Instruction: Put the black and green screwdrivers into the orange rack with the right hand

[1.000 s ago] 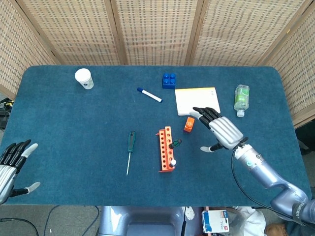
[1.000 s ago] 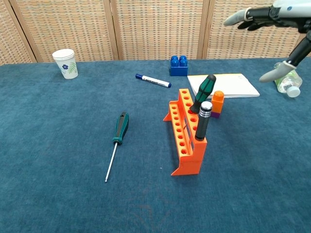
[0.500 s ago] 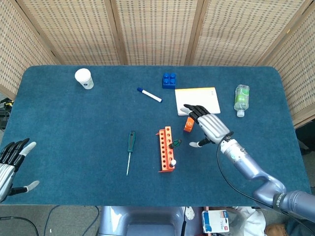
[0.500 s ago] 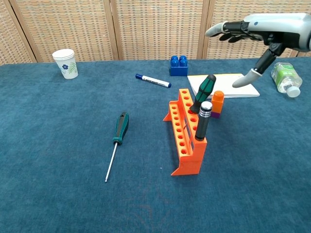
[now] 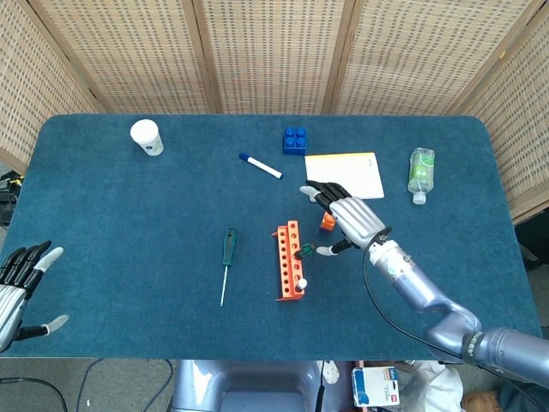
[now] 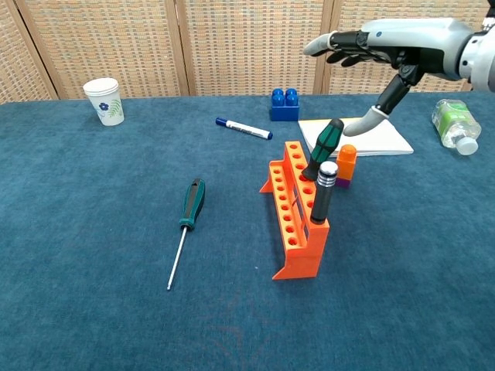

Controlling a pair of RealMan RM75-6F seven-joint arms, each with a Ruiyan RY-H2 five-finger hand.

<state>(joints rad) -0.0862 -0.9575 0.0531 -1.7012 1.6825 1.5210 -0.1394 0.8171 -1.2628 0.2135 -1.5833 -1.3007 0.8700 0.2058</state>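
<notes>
The orange rack point(image 5: 288, 260) point(image 6: 294, 215) stands mid-table with a green-and-black screwdriver point(image 6: 324, 146) point(image 5: 304, 251) leaning in it and a black tool with a silver cap point(image 6: 323, 191) upright near its front end. A second green-and-black screwdriver point(image 5: 226, 259) point(image 6: 186, 222) lies flat on the cloth left of the rack. My right hand point(image 5: 345, 219) point(image 6: 387, 45) hovers open above and right of the rack, fingers spread, touching nothing. At the table's left edge my left hand point(image 5: 19, 283) hovers open.
A blue marker point(image 5: 260, 166), a blue block point(image 5: 295, 140), a yellow-edged notepad point(image 5: 344, 176), a small orange-and-purple block point(image 6: 346, 166), a clear bottle point(image 5: 421, 172) and a paper cup point(image 5: 147, 136) lie around the far half of the blue table point(image 5: 129, 232).
My right hand has moved left across the table, from beside the notepad toward the rack, staying open. The screwdrivers and rack have not moved.
</notes>
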